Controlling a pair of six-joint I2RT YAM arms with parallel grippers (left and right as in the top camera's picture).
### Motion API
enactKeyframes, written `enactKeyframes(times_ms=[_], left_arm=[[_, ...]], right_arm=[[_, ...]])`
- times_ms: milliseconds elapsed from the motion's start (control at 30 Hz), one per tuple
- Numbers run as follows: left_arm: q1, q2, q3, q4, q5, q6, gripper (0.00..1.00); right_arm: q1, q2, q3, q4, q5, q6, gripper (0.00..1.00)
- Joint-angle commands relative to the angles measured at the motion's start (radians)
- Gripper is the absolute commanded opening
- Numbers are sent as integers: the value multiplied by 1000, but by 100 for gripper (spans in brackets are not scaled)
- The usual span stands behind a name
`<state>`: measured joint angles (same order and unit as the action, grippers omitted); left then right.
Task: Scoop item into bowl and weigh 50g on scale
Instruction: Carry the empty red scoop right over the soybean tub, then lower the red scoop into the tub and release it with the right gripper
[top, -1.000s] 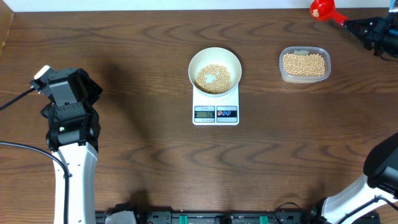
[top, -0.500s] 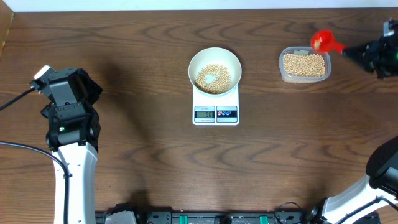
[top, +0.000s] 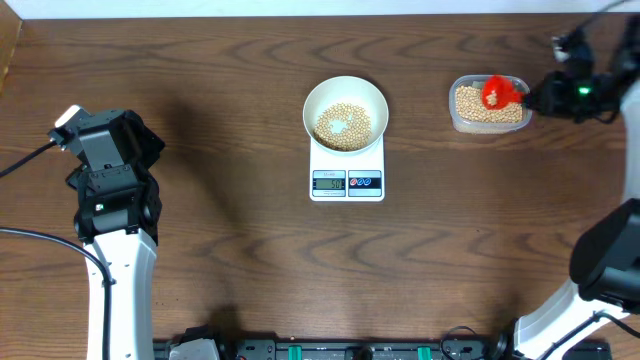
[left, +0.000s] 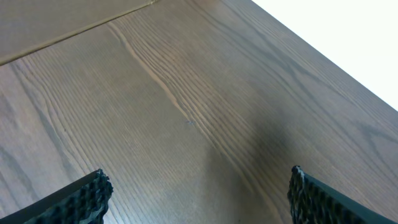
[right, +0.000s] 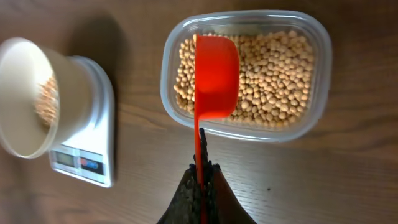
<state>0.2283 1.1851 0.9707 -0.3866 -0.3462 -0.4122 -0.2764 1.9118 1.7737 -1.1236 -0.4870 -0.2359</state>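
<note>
small round tan-yellow beans (top: 344, 125) spread in a thin ring on the floor of the round plain white bowl (top: 312, 105), with a patch of white showing at the middle. bowl seated on the small white rectangular digital kitchen scale (top: 347, 182), covering its platform, the grey display and two round buttons showing at the bowl's 6 o'clock; digits too small to read. at 3 o'clock from the bowl, well apart, a clear rounded-rectangular plastic tub (top: 455, 122) holding a full layer of the same beans. over the tub, toward its 1 o'clock in the overhead view, a red plastic scoop (top: 493, 93), cup out above the beans and thin handle running back across the rim; touching the beans or just clear of them, hard to tell. right gripper (right: 201, 171) pressed together on the end of that handle, reaching in from the tub's 3 o'clock. left gripper (left: 199, 186) far off at the scale's 9 o'clock, jaws spread wide over the dark brown wood-grain table (top: 220, 230), ribbed black fingertips (left: 81, 196) at the lower corners of the left wrist view.
</note>
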Motion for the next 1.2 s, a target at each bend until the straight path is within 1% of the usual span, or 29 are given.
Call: enactKeyframes(times_ms=[0, 167, 467, 700, 800, 933, 1033, 1167], left_arm=[[4, 6, 0, -2, -14, -1, 93], [4, 6, 0, -2, -14, -2, 93], [4, 6, 0, -2, -14, -2, 93], [4, 6, 0, -2, -14, -1, 93], [4, 6, 0, -2, -14, -1, 93], [4, 6, 0, -2, -14, -1, 93], [4, 6, 0, -2, -14, -1, 93], [4, 6, 0, -2, -14, -1, 93]], right_arm=[[60, -29, 8, 17, 196, -34, 1], [142, -29, 8, 51, 351, -31, 1], [340, -54, 8, 64, 760, -31, 1], [472, -59, 8, 58, 1029, -31, 1], [490, -59, 8, 49, 1036, -27, 1], [479, -59, 8, 27, 1004, 59, 1], [444, -59, 8, 24, 860, 119, 1], [359, -59, 8, 29, 595, 221, 1]])
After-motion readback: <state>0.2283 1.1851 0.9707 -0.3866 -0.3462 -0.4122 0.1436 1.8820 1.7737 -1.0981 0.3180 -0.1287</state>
